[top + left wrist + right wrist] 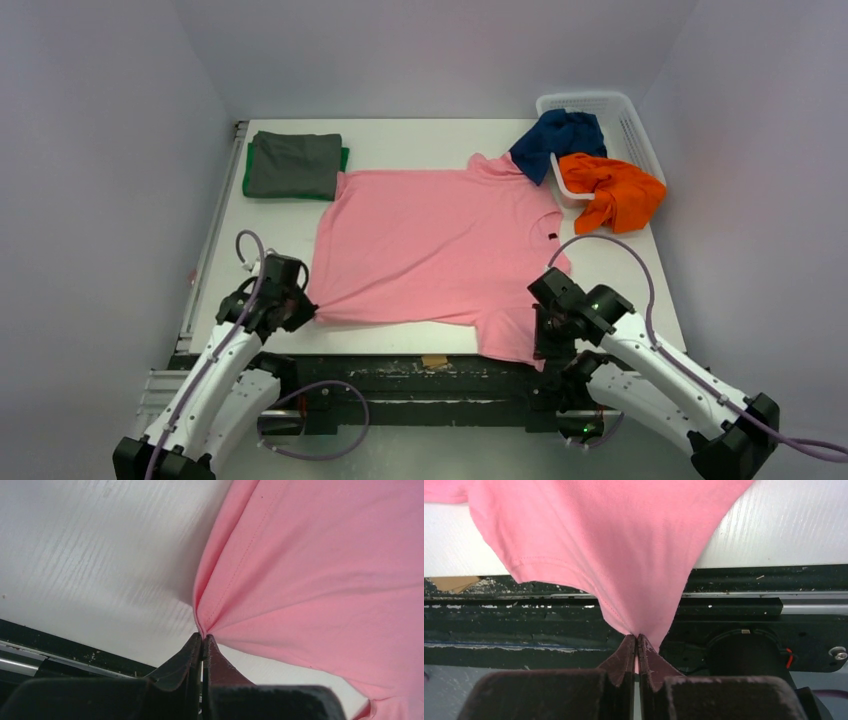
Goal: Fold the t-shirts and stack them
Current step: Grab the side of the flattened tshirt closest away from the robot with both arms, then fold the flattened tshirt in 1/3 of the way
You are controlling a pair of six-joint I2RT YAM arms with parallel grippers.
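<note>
The pink t-shirt (430, 245) lies spread flat across the middle of the table, one sleeve hanging over the near edge. My left gripper (305, 305) is shut on its near left corner (210, 615); the cloth bunches into the fingertips (202, 637). My right gripper (545, 330) is shut on the sleeve that hangs over the near edge (624, 555); its tips (638, 636) pinch the cloth. A folded dark grey t-shirt (295, 163) lies on a folded green one (247, 170) at the far left. The navy blue t-shirt (555, 140) and orange t-shirt (612, 190) spill from the basket.
The white plastic mesh basket (625, 115) stands at the far right corner. The table's dark near edge and rail (420, 365) run between the arm bases. White walls close in the table on three sides.
</note>
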